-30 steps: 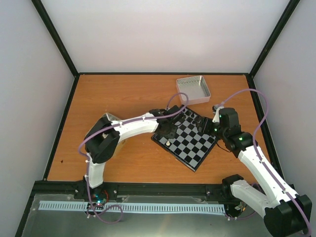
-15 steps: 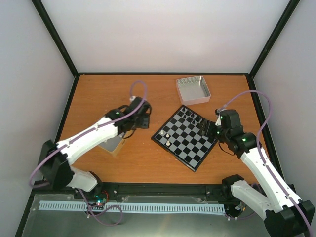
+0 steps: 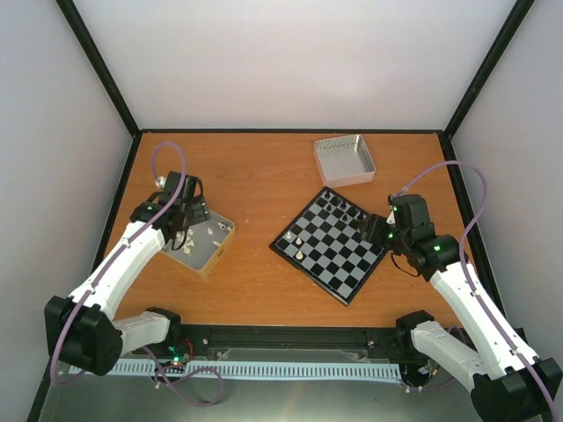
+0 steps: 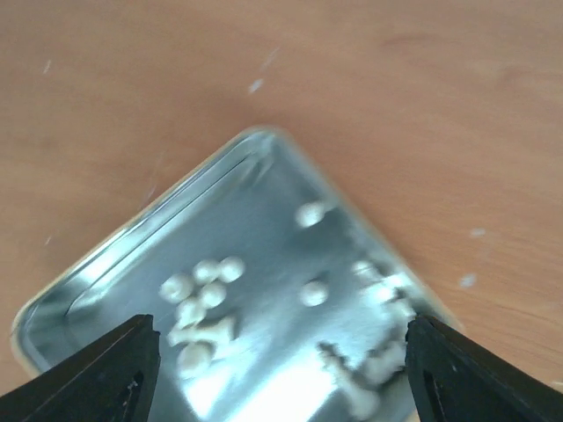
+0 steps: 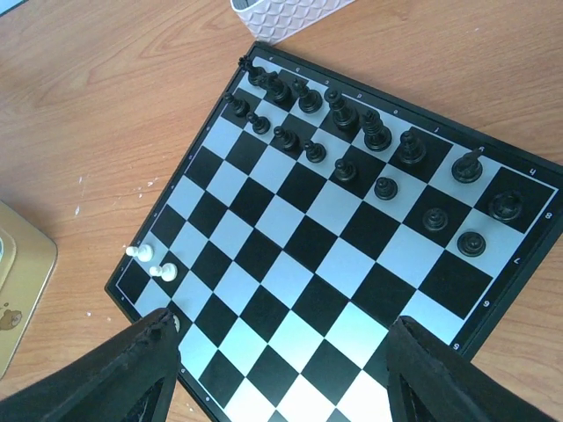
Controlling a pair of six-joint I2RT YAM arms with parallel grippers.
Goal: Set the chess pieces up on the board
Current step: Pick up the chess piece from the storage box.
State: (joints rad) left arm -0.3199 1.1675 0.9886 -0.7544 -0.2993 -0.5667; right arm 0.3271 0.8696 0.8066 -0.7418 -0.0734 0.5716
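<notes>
chess pieces (image 4: 204, 294) scattered in silver tray (image 4: 255, 211), others on board (image 5: 352, 264)

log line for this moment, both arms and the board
left fingers open over tray of white chessmen | right fingers open above board | on board: three white pieces, black pieces along one edge
</notes>
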